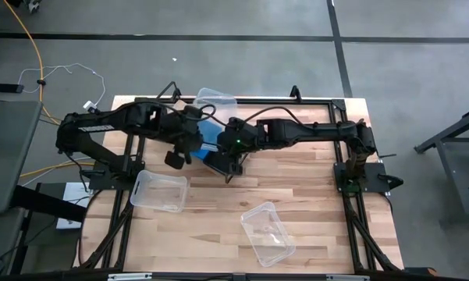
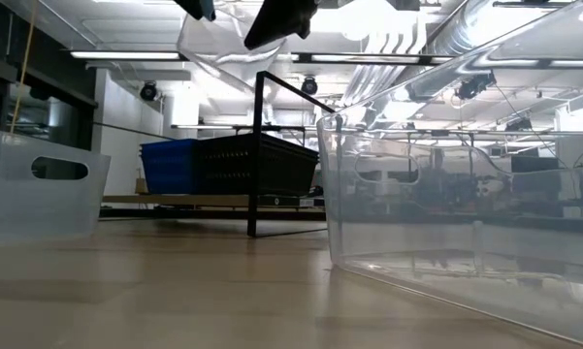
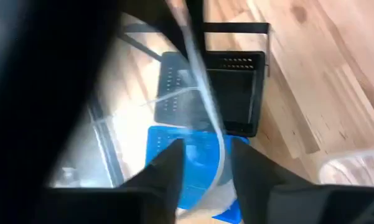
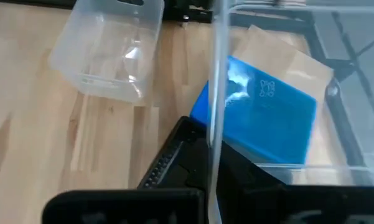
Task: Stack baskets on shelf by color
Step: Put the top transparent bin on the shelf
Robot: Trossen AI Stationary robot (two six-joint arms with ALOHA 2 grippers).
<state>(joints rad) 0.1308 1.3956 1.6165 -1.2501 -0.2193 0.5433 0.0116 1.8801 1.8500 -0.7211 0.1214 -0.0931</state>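
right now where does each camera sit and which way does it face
high: overhead, straight down on the table; both arms show.
low: at tabletop height, level toward the shelf; fingers overhead.
left wrist: over the blue basket; left fingers straddle the clear basket wall.
right wrist: beside it; own fingers fill much of the bottom.
Shared: both wrist views show the blue basket.

Bright overhead strip lights, glare in low view; left wrist view blurred

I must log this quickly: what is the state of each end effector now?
Left end effector: fingers either side of the clear basket wall; grip cannot be told.
Right end effector: closed on the same clear basket's wall.
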